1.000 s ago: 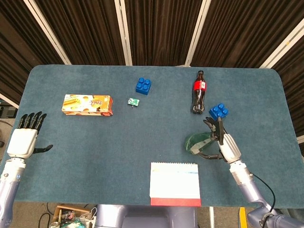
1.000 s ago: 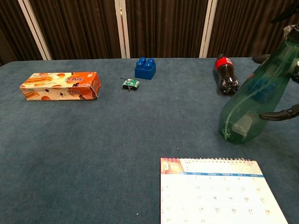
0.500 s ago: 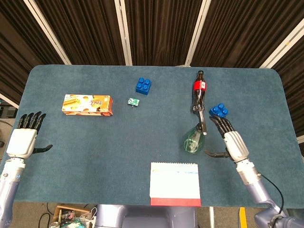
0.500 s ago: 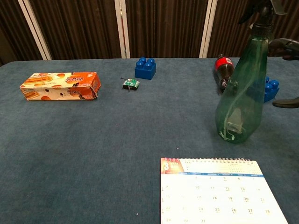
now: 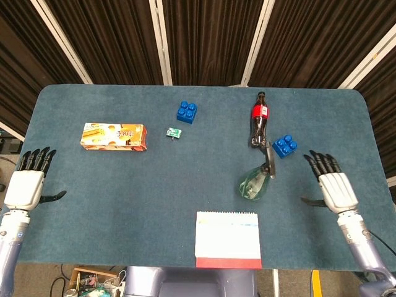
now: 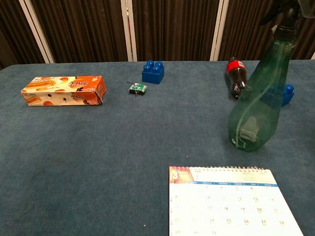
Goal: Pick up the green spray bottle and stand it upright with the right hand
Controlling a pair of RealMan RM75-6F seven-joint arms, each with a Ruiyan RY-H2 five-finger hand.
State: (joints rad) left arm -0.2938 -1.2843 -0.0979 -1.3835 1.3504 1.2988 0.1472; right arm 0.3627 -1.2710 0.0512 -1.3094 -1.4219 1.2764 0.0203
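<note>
The green spray bottle [image 5: 255, 184] [image 6: 256, 108] stands on its base on the blue table, its black nozzle at the top, leaning slightly to the right in the chest view. My right hand [image 5: 331, 187] lies well to the right of it, open, fingers spread, touching nothing. At the table's left edge my left hand [image 5: 28, 184] is open and holds nothing. Neither hand shows in the chest view.
A cola bottle [image 5: 258, 120] lies behind the spray bottle, a blue brick [image 5: 284, 145] to its right. A desk calendar [image 5: 227, 239] sits at the front edge. Further left are a second blue brick [image 5: 187, 112], a small green item [image 5: 173, 132] and an orange box [image 5: 114, 136].
My right hand has let go of the spray bottle and drawn away to the right. The bottle has gone from tilted in the hand to standing alone. The left hand has barely shifted.
</note>
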